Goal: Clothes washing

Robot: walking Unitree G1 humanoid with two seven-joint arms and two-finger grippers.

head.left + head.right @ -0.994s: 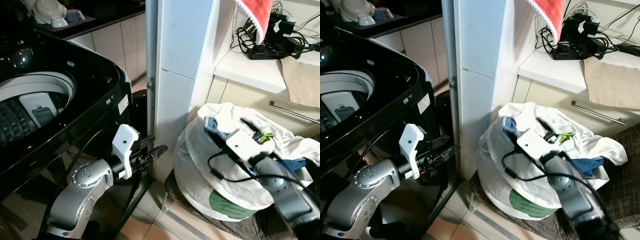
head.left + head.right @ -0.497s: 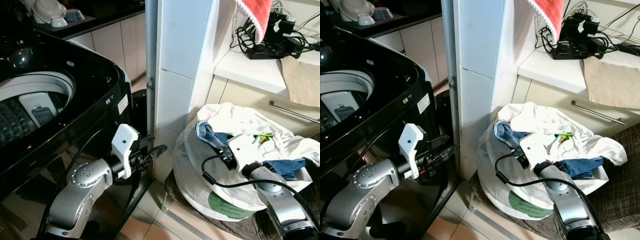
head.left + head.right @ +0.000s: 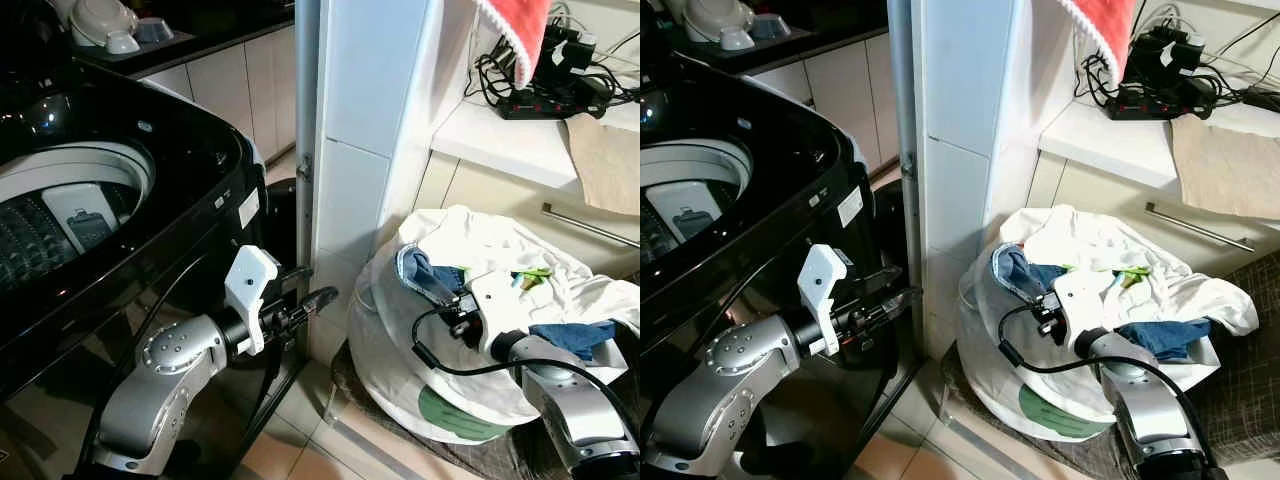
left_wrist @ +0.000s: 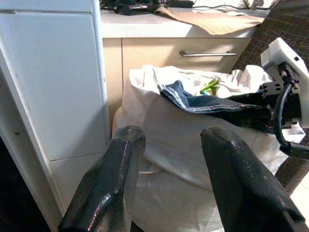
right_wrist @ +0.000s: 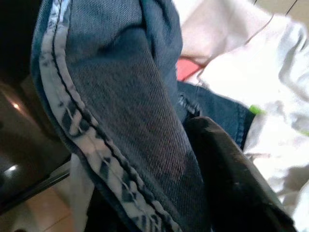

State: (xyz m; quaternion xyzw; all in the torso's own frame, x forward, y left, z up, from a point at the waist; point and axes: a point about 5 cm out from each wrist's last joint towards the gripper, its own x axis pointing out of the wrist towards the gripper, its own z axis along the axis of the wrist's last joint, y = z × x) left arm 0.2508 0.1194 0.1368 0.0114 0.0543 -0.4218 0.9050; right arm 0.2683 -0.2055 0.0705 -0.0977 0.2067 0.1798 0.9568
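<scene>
The black top-loading washing machine [image 3: 110,190] is seen in the head views on the robot's left, lid open, with the grey drum [image 3: 45,215] exposed; only the left wrist view leaves it out. A white tiled pillar [image 3: 360,150] stands between the machine and the white cloth laundry bag [image 3: 400,350], which rests on a dark brown cloth-covered seat below a white counter [image 3: 1120,125] carrying a tangle of black cables [image 3: 1160,70]. White garments [image 3: 500,240] are heaped in the bag's mouth, and a blue denim garment [image 3: 425,272] lies at the edge nearest the pillar. The silver right arm is extended forward and down into the bag, and the right gripper [image 3: 452,300] is placed at the denim. The right wrist view alone shows the contact: one black finger [image 5: 231,174] is pressed against the denim's seamed fold [image 5: 120,121]; the second finger is hidden, so a full grip cannot be confirmed. The left arm is bent and held beside the machine's front, and the left gripper [image 4: 171,145] is shown by its wrist view with both fingers spread apart, holding nothing and pointed at the bag.
</scene>
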